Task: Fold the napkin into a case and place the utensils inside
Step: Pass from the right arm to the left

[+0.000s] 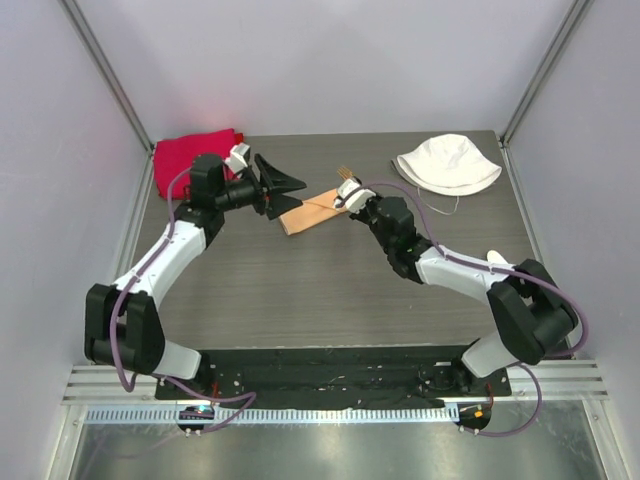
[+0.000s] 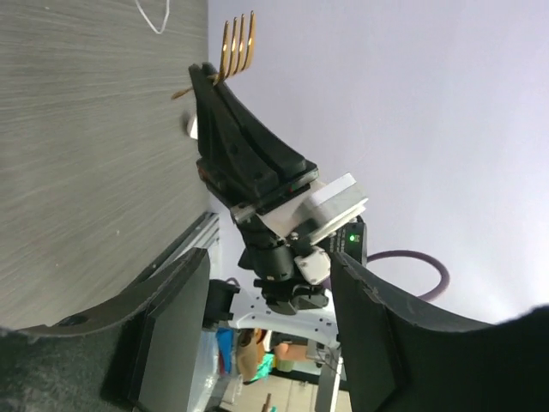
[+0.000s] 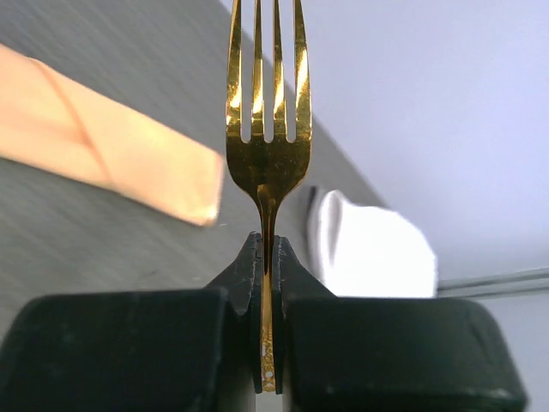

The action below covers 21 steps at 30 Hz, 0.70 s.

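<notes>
- One folded case of shiny peach-tan satin lay flat on the dark wood-grain table, a little above the middle of the top view. It was a narrow strip set at a slant, and a diagonal fold line showed across it in the right wrist view.
- One gold fork with four tines stood up the centre of the right wrist view, polished and reflective. It was outside the case, near the case's right end.
- The right gripper was clamped on the fork's handle, its black jaws pressed against both sides just under the neck.
- The left gripper was held high above the table with its jaws spread wide and nothing between them. It was not touching the cloth.
- One green light glowed on the right wrist's housing in the left wrist view.
- One thick red cloth lay in the table's upper left corner, and one white bucket hat lay at the upper right. Both were well apart from the case.
</notes>
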### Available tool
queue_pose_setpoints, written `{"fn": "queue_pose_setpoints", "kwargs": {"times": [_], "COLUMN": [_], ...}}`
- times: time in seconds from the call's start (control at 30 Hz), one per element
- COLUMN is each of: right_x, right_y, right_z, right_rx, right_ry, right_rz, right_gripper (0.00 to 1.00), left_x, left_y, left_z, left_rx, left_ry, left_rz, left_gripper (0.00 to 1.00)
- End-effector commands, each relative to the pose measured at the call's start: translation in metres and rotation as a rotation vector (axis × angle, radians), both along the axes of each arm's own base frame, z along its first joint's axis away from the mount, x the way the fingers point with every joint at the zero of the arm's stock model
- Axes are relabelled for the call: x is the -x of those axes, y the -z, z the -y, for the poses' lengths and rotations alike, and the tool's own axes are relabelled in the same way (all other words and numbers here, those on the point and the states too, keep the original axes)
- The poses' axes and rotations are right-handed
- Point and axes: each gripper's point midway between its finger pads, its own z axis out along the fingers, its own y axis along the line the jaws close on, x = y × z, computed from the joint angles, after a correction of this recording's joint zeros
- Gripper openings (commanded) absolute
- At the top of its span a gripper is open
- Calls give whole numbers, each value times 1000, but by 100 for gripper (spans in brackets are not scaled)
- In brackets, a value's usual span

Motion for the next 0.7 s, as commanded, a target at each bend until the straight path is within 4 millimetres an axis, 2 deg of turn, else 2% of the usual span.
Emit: {"fn": "queue_pose_setpoints", "kwargs": {"times": [0.0,0.03,0.07,0.13,0.17,0.2,0.23,0.3,0.33,0.43,0.5,0.53,0.57,0.6,0.63,0.67], "right_x": [-14,-13,-13,-8,-3,1,7,19,29,50,59,69,74,78,81,86], "right_y": [-67,-67,-78,-75,-89,-94,-94,-110,-108,-110,-104,-113,-104,-102,-111,-92], "right_z": [10,12,13,10,11,12,12,14,6,7,1,5,-3,-6,-18,-18], "right_rx": [151,184,164,195,153,134,127,138,154,246,291,271,277,217,164,203], "right_ry": [33,38,45,24,33,33,30,53,31,24,-3,-5,-53,-88,-156,-214], "right_rz": [313,333,387,410,472,507,529,597,604,623,599,610,566,517,482,353], "right_gripper": [1,1,1,1,1,1,1,1,1,1,1,1,1,1,1,1], "left_x": [9,13,10,9,7,7,13,9,10,8,7,8,4,10,13,13], "left_y": [-16,-11,-6,-8,-4,-4,-8,-11,-16,-23,-25,-27,-22,-22,-25,-25], "left_z": [-14,-18,-20,-19,-17,-14,-9,-4,-2,-2,-5,-6,-10,-8,-12,-14], "left_rx": [-210,-263,-299,-307,-294,-267,-225,-169,-134,-132,-192,-232,-328,-385,-430,-472], "left_ry": [33,39,39,62,77,97,144,160,162,142,119,117,102,123,106,100], "left_rz": [175,128,138,178,158,139,131,139,122,157,161,192,276,310,364,426], "left_gripper": [62,63,63,64,64,64,63,63,63,63,64,64,64,64,64,63]}}
